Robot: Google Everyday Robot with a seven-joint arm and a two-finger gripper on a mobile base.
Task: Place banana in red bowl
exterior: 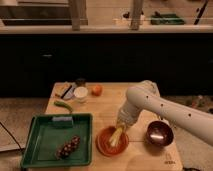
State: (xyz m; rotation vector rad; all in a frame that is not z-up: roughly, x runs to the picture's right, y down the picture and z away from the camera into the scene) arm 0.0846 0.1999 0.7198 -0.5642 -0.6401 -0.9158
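Note:
The orange-red bowl (104, 145) sits at the front middle of the wooden table. The pale-yellow banana (116, 136) stands tilted inside it, its lower end in the bowl and its upper end at my gripper (120, 127). The gripper hangs from the white arm (160, 107), which comes in from the right, and sits just above the bowl's right side.
A dark maroon bowl (159, 135) stands right of the red bowl. A green tray (47, 137) at the front left holds a dark grape bunch (67, 147) and a blue sponge (62, 120). A green pod (63, 105), a white cup (80, 93) and an orange (97, 90) lie behind.

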